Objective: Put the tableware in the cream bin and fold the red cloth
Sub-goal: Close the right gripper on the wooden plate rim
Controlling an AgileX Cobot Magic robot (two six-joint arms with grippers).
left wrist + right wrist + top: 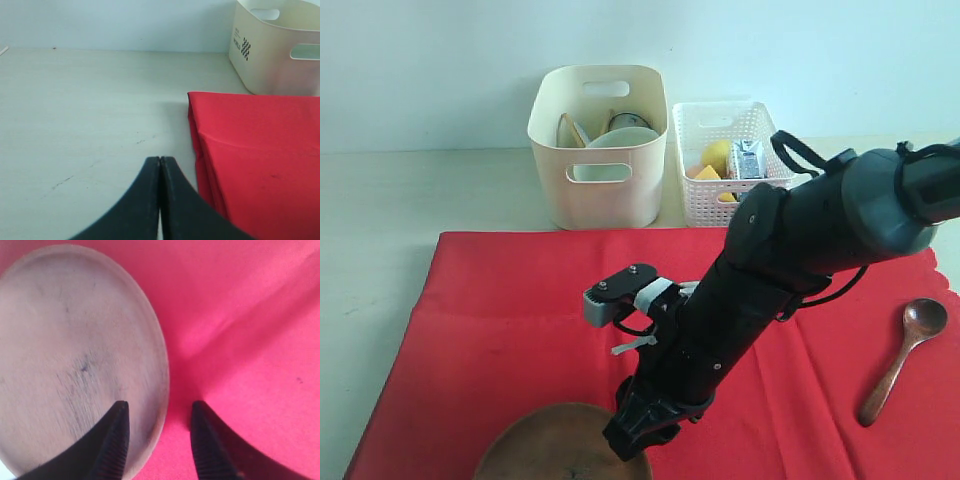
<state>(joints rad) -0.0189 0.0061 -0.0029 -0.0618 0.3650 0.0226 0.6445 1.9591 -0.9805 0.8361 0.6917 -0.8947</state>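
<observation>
The left fingers [145,200] are clenched together with nothing between them, over bare worktop [75,100] just beside the left edge of the cloth [520,290]. The cloth lies spread flat across the worktop in front of both containers. The plate [550,440] sits on its near edge, partly cut off in the exterior view. Behind the cloth, the cream bin [598,150] holds the bowl [620,140], the cup [625,120] behind it, and a tan piece at its left that is too unclear to name. The right fingers [112,440] are spread apart astride the plate's right rim, one over the wood and one over the cloth, gripping nothing. Right of the bin, the basket [720,120] holds a lemon [716,155], cheese [707,173] and a carton [748,158]. The spoon [910,350] lies on the cloth's far right.
</observation>
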